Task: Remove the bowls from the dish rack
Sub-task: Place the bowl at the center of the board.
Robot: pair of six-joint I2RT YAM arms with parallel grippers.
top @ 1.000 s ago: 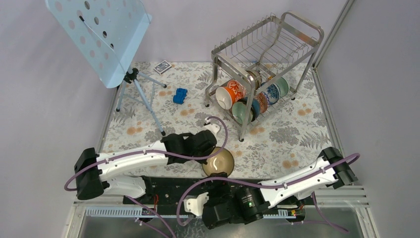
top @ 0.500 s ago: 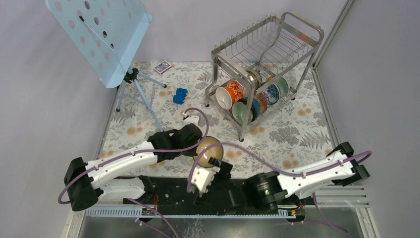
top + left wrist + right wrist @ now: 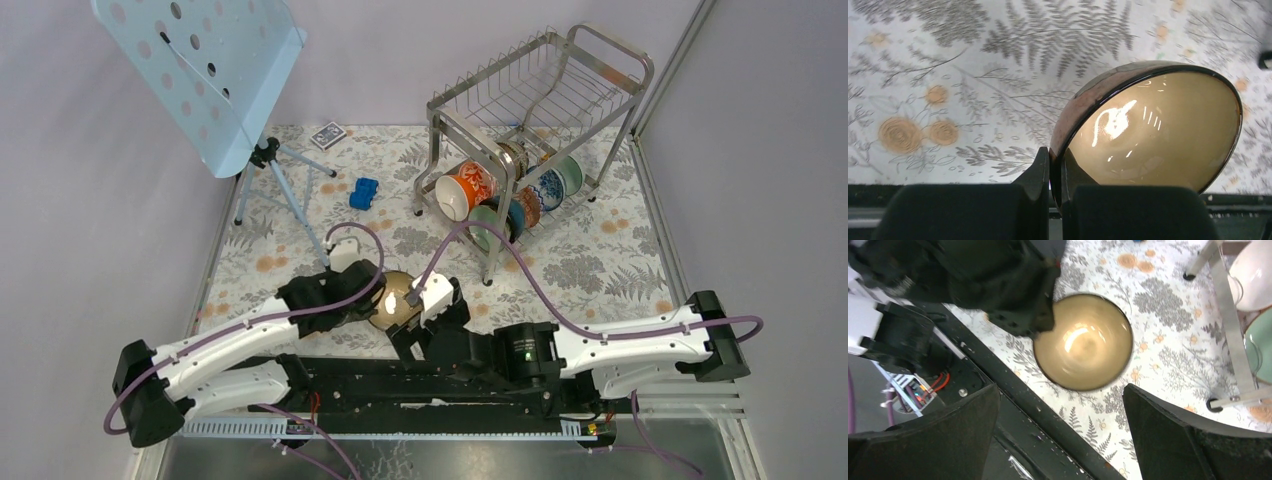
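My left gripper [image 3: 1055, 160] is shut on the rim of a dark brown bowl [image 3: 1158, 130] with a tan inside, one finger on each side of the wall. It holds the bowl [image 3: 395, 305] tilted just above the table near the front edge. My right gripper [image 3: 1060, 390] hangs open above that bowl [image 3: 1083, 342], with nothing between its fingers. The dish rack [image 3: 540, 100] stands at the back right. Its lower tier holds several bowls on edge, among them an orange-red patterned one [image 3: 465, 190], a pale green one [image 3: 490, 225] and a blue-and-white one [image 3: 548, 187].
A pale blue perforated music stand [image 3: 200, 70] on a tripod stands at the back left. A small blue toy [image 3: 364, 193] and a card deck [image 3: 327, 134] lie to the right of it. The rack's front leg [image 3: 1223, 315] stands right of the held bowl. The black base rail [image 3: 1013, 405] runs along the near edge.
My left gripper has carried the brown bowl leftward along the front of the table. The right arm has swung left and forward, bringing its open gripper over the bowl.
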